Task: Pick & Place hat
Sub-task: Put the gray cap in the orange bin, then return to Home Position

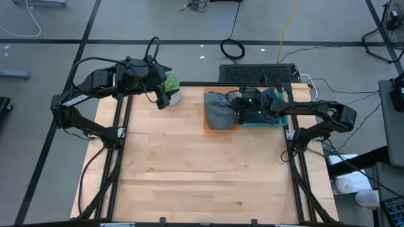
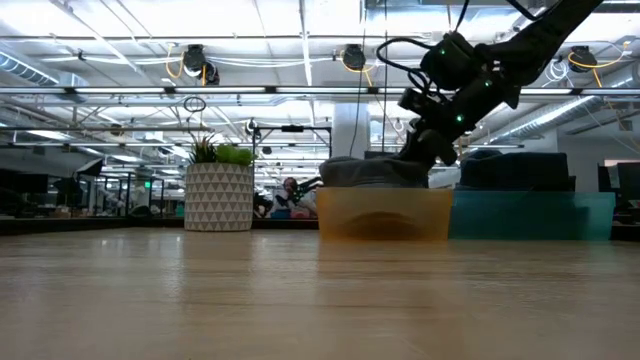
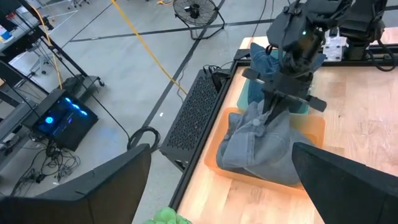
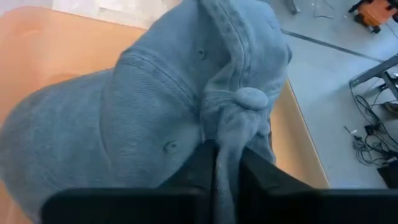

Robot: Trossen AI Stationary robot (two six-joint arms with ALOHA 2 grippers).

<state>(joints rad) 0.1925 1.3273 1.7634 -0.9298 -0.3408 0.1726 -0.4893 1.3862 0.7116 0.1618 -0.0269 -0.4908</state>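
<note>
So the back edge of the wooden table [image 1: 189, 164] is pretty crowded. There's an orange bin [image 1: 221, 128], see-through plastic with low walls, and right against its side sits a teal bin [image 1: 273, 120] of the same kind with dark blue fabric heaped in it. Further along the same edge is a little potted plant [image 1: 172, 85], spiky green leaves in a white pot with a triangle pattern, and just behind the bins, off the table, there's a black perforated metal box [image 1: 255, 73] with cables running from it.

The hat [image 1: 219, 108] is a grey-blue denim cap, soft and crumpled, with stitched seams, small eyelets and a fabric button on top. It's lying in the orange bin, bulging up over the rim.

The right gripper [image 4: 229, 163] is down over that bin and its two dark fingers are pinched almost together on a fold of the cap's cloth near the top button, so it's got hold of the hat. The arm reaches in across the teal bin, so in the low view it hides part of what's behind it.

The left gripper [image 1: 161, 101] hangs right beside the plant, well apart from the bins, with its fingers spread wide and nothing between them
</note>
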